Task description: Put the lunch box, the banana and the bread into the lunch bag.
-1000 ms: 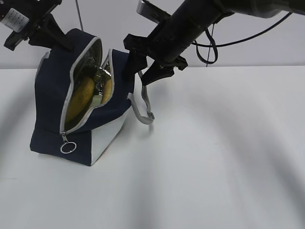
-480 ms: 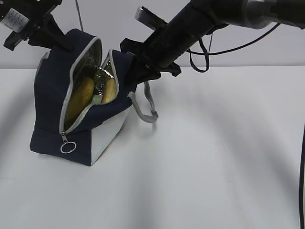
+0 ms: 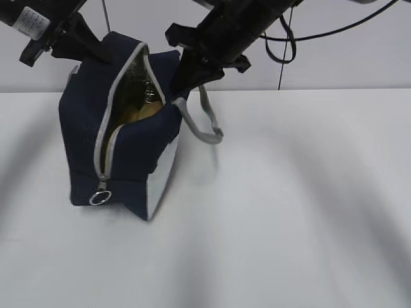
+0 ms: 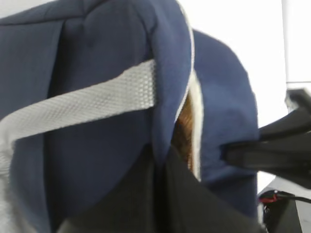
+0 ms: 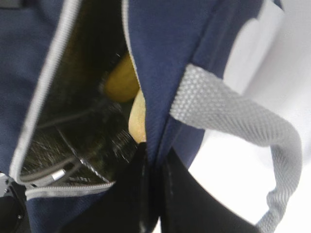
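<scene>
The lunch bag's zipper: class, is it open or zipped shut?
Open. The lunch bag gapes along its top, the ring pull sits low at the front end, and silver lining shows inside.

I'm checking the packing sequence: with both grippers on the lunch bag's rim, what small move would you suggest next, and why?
Probably carry the bag a little to the right, then set it down. The left gripper and right gripper each pinch one side of the lunch bag; yellow-brown food sits inside, nothing remains on the table, and the zipper pull hangs at the bottom, fully open. I cannot confirm the lunch box inside.
</scene>
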Controlling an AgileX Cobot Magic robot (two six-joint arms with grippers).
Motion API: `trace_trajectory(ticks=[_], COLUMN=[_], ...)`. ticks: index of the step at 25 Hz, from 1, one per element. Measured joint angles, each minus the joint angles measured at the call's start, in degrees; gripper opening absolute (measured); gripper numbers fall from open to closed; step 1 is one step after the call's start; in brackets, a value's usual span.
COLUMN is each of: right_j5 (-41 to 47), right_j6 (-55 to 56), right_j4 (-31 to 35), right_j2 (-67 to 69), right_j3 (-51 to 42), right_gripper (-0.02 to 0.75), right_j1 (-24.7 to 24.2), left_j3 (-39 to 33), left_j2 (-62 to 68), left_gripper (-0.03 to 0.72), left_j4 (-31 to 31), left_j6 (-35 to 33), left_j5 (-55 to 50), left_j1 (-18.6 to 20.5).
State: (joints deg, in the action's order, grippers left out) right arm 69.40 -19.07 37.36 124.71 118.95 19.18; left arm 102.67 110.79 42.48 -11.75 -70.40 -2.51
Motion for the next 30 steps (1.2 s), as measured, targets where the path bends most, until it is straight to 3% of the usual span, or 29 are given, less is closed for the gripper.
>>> trace_trajectory(ticks=[11,20,30], right_j5=[2.5,2.5,2.6], right_j6=[2.0,2.4,2.5], right_j4=[-5.6,-6.8,-7.1], right_j2=[-2.6,-2.7,-2.7], right_j3=[3.4,3.4,3.3], right_gripper=[-0.008,-0.008,-0.009], right_j1=[-4.9,-4.9,-4.9], left_j3=[0.0,0.0,0.0], left_j2=[0.5,3.4,4.6], left_gripper=[-0.003,-0.003,-0.003], left_j4=[3.9,9.1,8.6], left_j6=[-0.1,-0.2,-0.2], left_j5=[4.4,5.7,6.0], left_j1=[-7.3,-7.6,-7.6])
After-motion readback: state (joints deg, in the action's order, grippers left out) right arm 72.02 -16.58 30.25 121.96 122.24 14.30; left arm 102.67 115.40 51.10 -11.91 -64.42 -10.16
